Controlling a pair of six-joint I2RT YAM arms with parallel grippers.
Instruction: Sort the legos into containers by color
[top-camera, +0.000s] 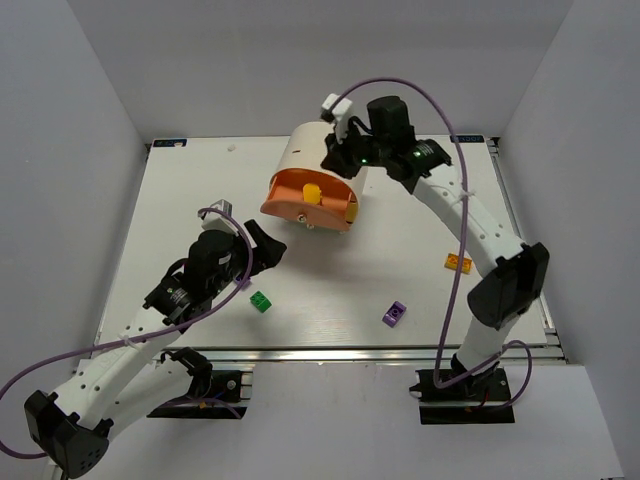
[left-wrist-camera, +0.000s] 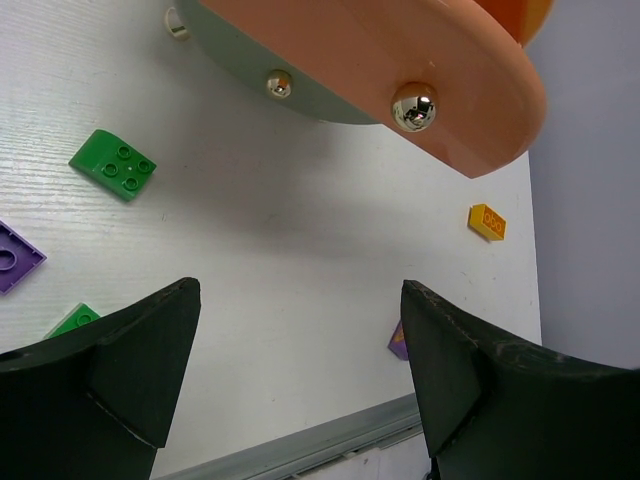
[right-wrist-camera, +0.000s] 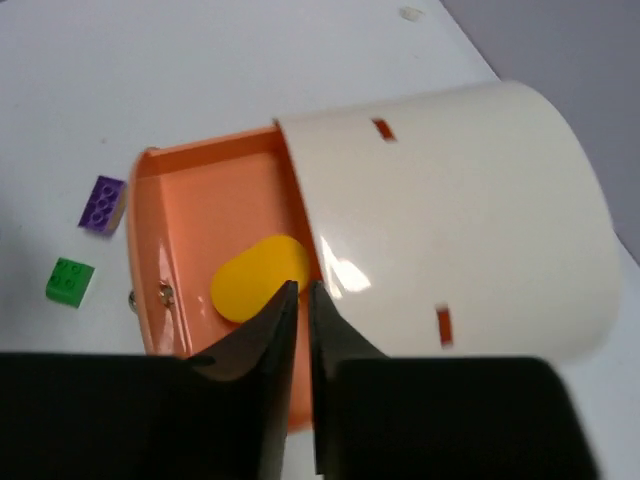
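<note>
Legos lie loose on the white desk (top-camera: 180, 200), and the left wrist view counts five. Two are green, one a flat studded plate (left-wrist-camera: 113, 165) and the other (left-wrist-camera: 75, 320) half hidden by the left finger. Two are purple, one (left-wrist-camera: 15, 258) cut off at the picture's left side and the other (left-wrist-camera: 397, 342) peeping out beside the right finger. One is an orange-yellow brick (left-wrist-camera: 487, 221).

From above only four of them show: one green and two purple toward the near edge, and the orange-yellow one toward the right edge. They lie well apart from each other, except the green one and the purple one close to it.

One cream drum (top-camera: 305, 150) lies on its side toward the middle of the far edge. One orange drawer (top-camera: 300, 216) is pulled out of it toward the near edge. One yellow piece (top-camera: 312, 193) sits inside that drawer. Three round metal knobs show on the drum's fronts in the left wrist view, the largest (left-wrist-camera: 413, 105) being on the orange drawer.

The left gripper (left-wrist-camera: 300, 287) stands with its jaws spread wide and nothing between them, well above the desk between the drawer and the near edge.

The right gripper (right-wrist-camera: 301, 288) is over the drum where the shell meets the open drawer, its tips clear of the yellow piece. Its fingers are drawn close, with a thin slit left between them. They pinch nothing.
</note>
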